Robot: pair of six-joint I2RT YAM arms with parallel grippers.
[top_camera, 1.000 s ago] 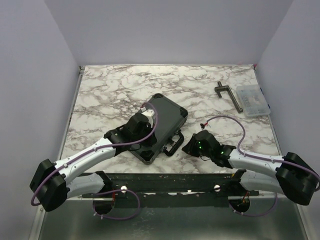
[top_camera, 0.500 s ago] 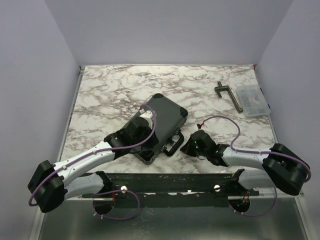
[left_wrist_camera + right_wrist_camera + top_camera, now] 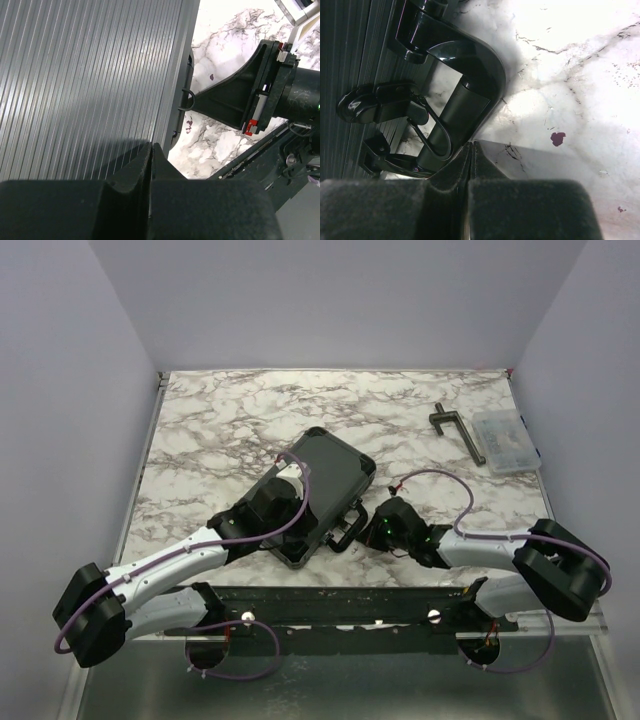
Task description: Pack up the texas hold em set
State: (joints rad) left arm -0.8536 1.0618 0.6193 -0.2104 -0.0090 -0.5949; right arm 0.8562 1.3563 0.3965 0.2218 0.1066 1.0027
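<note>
Since a second ago the right tool (image 3: 471, 146) has slid toward 9 o'clock and now sits just beside the handle (image 3: 470, 75) of the black case (image 3: 330, 475), while the left arm has eased back a little over the lid. Seen from overhead, the case itself has not shifted. It lies shut and slanted near the middle of the marble worktop (image 3: 220, 430), with its handle edge facing 4 o'clock.

The left tool (image 3: 151, 146) is clenched with its pads pressed together and nothing between them. It hangs low over the grey ribbed lid (image 3: 85, 75), though I cannot tell if it touches.

The right tool is likewise clenched and empty. Its tips point at the handle's bar, next to a wire latch (image 3: 427, 127) on the case's edge. Whether they make contact is unclear.

Well apart, toward 2 o'clock on the worktop, a dark T-shaped clamp (image 3: 462, 432) lies beside a clear plastic box (image 3: 506, 440).
</note>
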